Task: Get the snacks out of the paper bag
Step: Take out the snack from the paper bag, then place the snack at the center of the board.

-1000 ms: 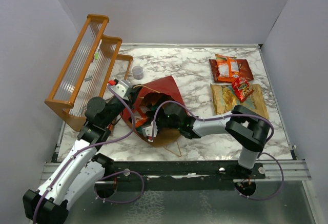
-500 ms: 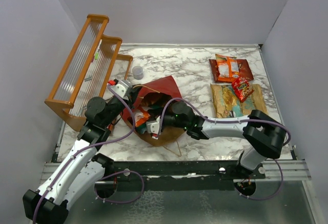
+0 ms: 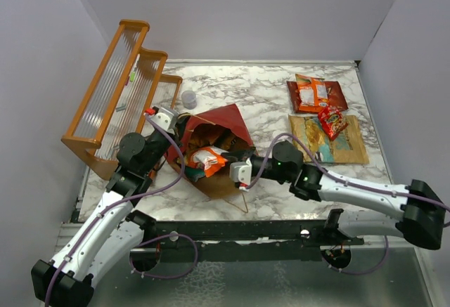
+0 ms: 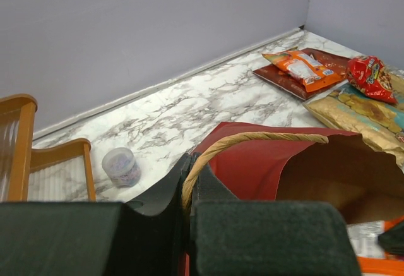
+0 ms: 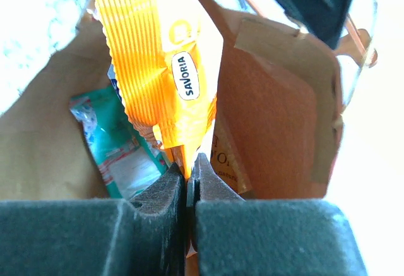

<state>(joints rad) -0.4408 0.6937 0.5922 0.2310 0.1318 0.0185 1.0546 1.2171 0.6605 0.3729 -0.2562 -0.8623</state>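
Note:
The paper bag (image 3: 221,119) lies on its side, dark red outside, its mouth facing the near right. My left gripper (image 3: 181,127) is shut on its twine handle (image 4: 265,137), at the bag's upper rim (image 4: 252,162). My right gripper (image 3: 225,162) is at the bag's mouth, shut on the bottom edge of an orange packet (image 3: 207,158) that also shows in the right wrist view (image 5: 164,67). A teal packet (image 5: 117,143) lies inside the brown interior (image 5: 271,118). Out on the table lie the dark red Doritos bag (image 3: 336,98), an orange packet (image 3: 309,93), a small red packet (image 3: 332,121) and the large orange-yellow chip bag (image 3: 327,144).
The orange wooden rack (image 3: 119,89) stands at the far left, close to my left arm. A small clear plastic cup (image 3: 188,98) sits just behind the bag. Purple walls enclose the marble table (image 3: 267,103) on three sides.
My right arm has drawn back to the right out of the bag, pulling the orange packet to the bag's mouth. My left gripper has kept hold of the handle.

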